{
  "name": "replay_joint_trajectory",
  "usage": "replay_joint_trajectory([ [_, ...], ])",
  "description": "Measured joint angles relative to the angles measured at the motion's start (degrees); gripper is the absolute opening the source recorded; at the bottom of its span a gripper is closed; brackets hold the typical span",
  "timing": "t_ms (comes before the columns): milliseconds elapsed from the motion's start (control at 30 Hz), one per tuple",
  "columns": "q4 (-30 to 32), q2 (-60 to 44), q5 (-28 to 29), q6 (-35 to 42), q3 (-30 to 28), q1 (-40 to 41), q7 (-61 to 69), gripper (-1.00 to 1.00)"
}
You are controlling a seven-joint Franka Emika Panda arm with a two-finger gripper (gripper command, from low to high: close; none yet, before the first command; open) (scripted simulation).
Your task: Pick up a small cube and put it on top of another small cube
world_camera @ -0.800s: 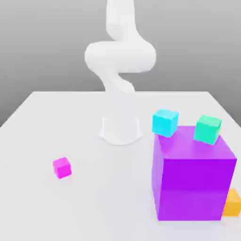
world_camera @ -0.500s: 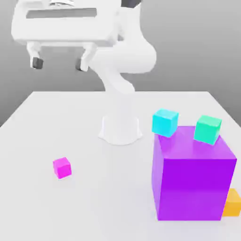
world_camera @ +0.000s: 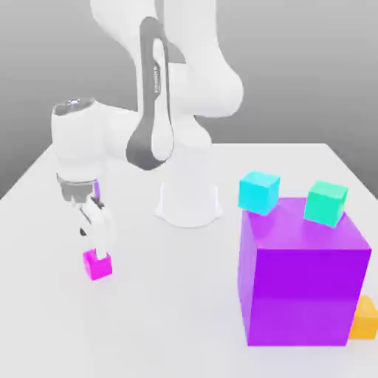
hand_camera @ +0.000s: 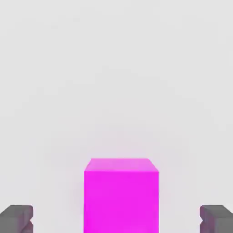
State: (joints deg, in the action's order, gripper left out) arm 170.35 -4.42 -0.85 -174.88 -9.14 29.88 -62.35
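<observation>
Down from high above, the claw (world_camera: 96, 240) now hangs just over the small cube (world_camera: 97, 264), its dark matte fingertips (hand_camera: 16, 218) spread wide apart on either side, gripping nothing; the glossy magenta, sharp-edged cube sits on the smooth white worktop (world_camera: 44, 310)

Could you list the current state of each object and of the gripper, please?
Gripper: open, fingers either side of the magenta cube, not touching it.
Magenta cube: flat on the table, not gripped.
Cyan cube: beside the purple block's back edge.
Green cube: tilted at the purple block's top.
Orange cube: partly hidden behind it.
</observation>
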Motion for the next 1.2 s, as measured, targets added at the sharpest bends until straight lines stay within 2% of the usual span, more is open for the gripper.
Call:
replay_joint_trajectory([
  [133,-1.29,-7.87,-1.16,-6.54,7.52,7.40,1.06,0.00],
  [167,-1.51,-9.30,-0.91,-7.72,8.52,8.55,1.00,-1.00],
  [400,-1.53,-9.42,-0.57,-7.86,8.68,8.76,0.71,-1.00],
  [567,-0.12,-0.89,3.11,-0.82,4.15,5.08,-2.21,-1.00],
  [700,1.51,7.07,3.43,5.61,3.93,5.23,-2.09,-1.00],
  [1200,-9.80,32.33,-6.18,41.72,19.22,-15.63,-9.90,-1.00],
])
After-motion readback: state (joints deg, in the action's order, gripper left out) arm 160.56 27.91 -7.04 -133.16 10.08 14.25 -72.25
